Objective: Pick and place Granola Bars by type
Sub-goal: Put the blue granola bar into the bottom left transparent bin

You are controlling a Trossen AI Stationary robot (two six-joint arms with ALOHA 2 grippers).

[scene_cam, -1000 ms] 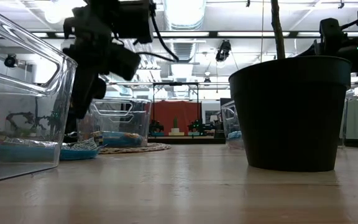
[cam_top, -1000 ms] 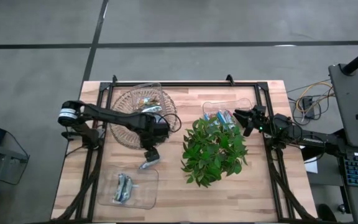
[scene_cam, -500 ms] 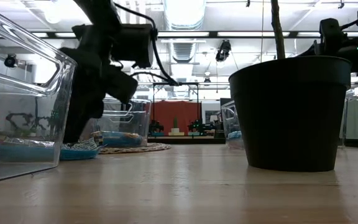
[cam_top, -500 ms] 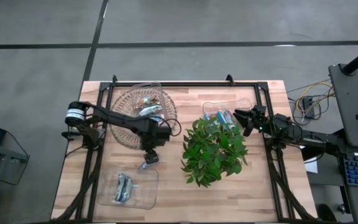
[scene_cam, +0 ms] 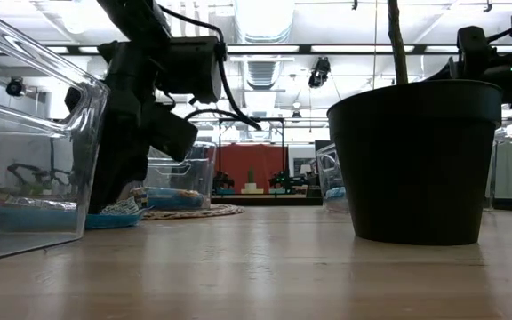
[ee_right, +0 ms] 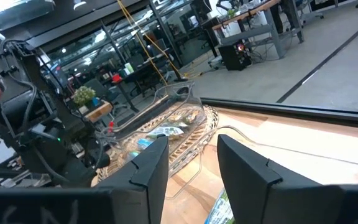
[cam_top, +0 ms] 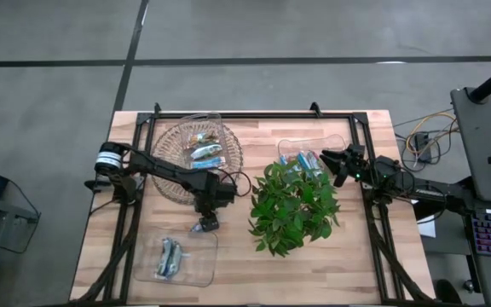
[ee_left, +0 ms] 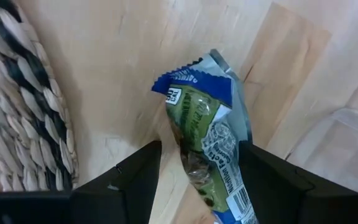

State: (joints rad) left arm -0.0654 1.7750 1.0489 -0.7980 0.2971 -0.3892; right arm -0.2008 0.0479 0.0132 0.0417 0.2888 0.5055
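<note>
My left gripper (cam_top: 205, 223) points down between the woven mat and the near clear tray (cam_top: 196, 266), open around a granola bar (ee_left: 205, 134) with a blue, green and silvery wrapper. In the low view the gripper (scene_cam: 112, 200) reaches down to the table top. Two silvery bars (cam_top: 169, 254) lie in the near tray. More bars (cam_top: 205, 152) lie in the clear bin on the woven mat (cam_top: 167, 170). Blue bars (cam_top: 305, 159) lie in the far-right clear bin. My right gripper (cam_top: 334, 164) waits open at that bin's right side. My left gripper has the granola bar between its two open fingers (ee_left: 135, 177), coming from above and pointing down. The fingers stand apart beside the bar's long sides, and its blue crimped end (ee_left: 188, 78) points out beyond the fingertips. The bar lies flat on the table.
A leafy plant (cam_top: 292, 207) in a dark pot (scene_cam: 413, 160) stands right of centre, between the two arms. The woven mat's edge (ee_left: 17, 112) and the near tray's rim (ee_left: 344, 143) lie close on either side of the left gripper. A black frame edges the table.
The left gripper has come down toward the table over the same spot, its wrist shifting slightly toward the near edge. The bar stays between the mat and the near tray. The right arm has kept still.
</note>
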